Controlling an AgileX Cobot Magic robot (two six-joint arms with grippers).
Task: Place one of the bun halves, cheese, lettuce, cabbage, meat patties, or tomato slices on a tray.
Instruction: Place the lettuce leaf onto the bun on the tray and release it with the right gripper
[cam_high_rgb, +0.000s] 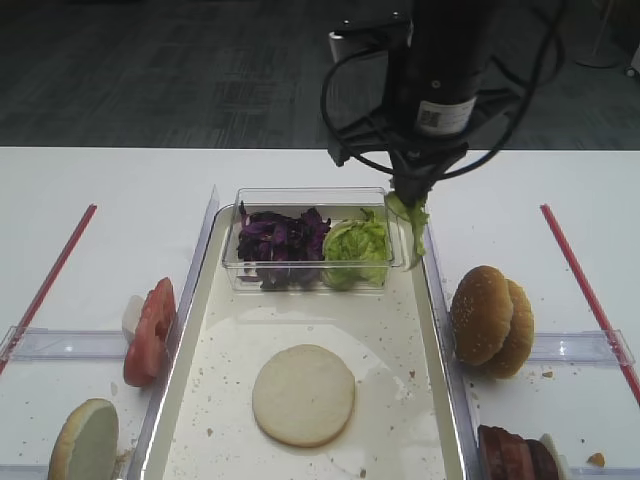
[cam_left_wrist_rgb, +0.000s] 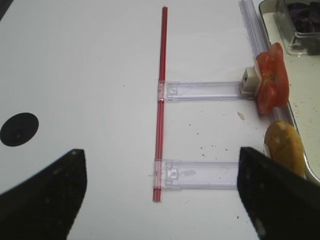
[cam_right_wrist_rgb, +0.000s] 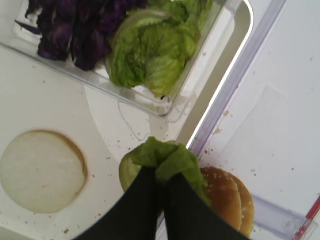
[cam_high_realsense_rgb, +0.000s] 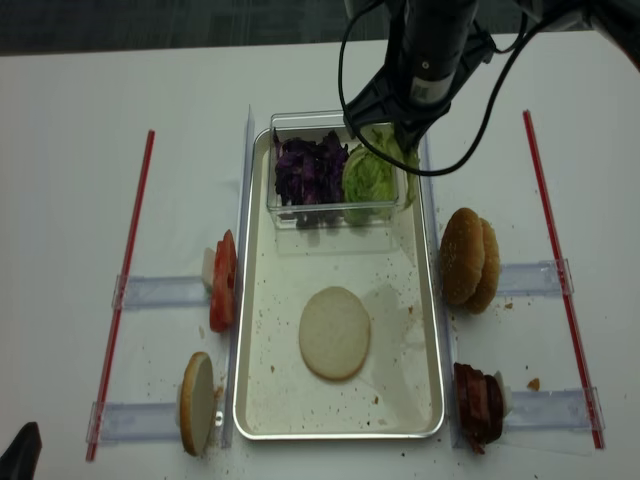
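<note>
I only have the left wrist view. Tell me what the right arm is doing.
Observer: The right hand is shut on a lettuce leaf, hanging by the right end of the clear tub.
Operator: Report what's already on the tray.
Observer: One bun half lies cut face up on the tray; the tub at its far end holds purple cabbage and more lettuce.
Operator: Give me the right side of the table.
Observer: Two bun halves stand on edge beside the tray, meat patties nearer the camera.
</note>
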